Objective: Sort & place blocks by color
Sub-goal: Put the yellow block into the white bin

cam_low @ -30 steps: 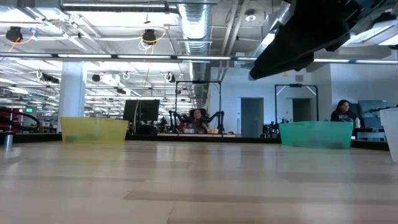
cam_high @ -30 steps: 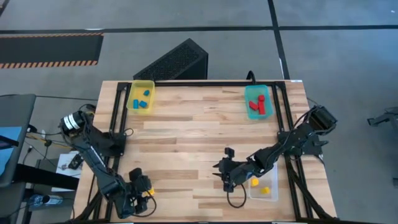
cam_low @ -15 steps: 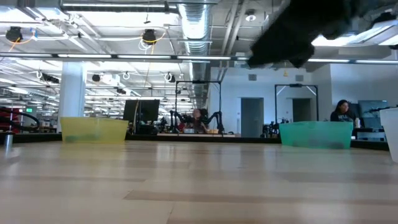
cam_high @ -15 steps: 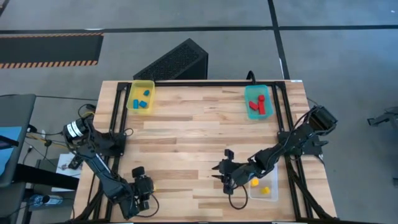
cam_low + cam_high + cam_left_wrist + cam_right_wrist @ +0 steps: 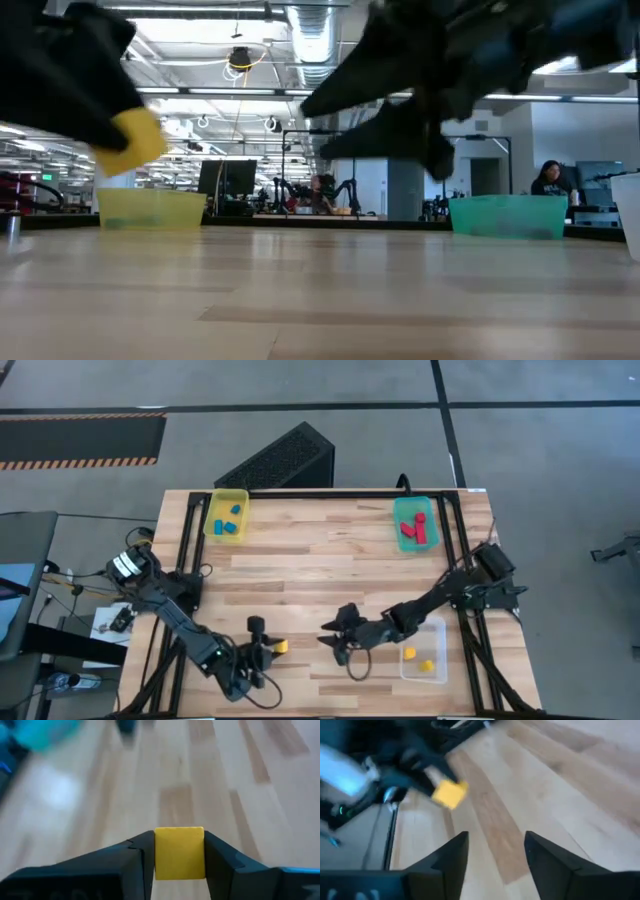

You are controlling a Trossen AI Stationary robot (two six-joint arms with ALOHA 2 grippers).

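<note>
Now your left gripper (image 5: 179,855) clamps a yellow block (image 5: 179,853) above the near left of the table (image 5: 320,560). Your right gripper (image 5: 495,850) hangs spread and empty near the table's near middle. Blue blocks (image 5: 225,523) sit in the far-left yellow bin (image 5: 213,500), red blocks (image 5: 414,530) in the far-right teal bin (image 5: 398,510), yellow blocks (image 5: 417,659) in the near-right clear bin (image 5: 440,630).

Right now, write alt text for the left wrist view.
A yellow block is clamped between the left gripper's two dark fingers, held above a light wooden table. A blurred teal shape sits at the far corner.
</note>
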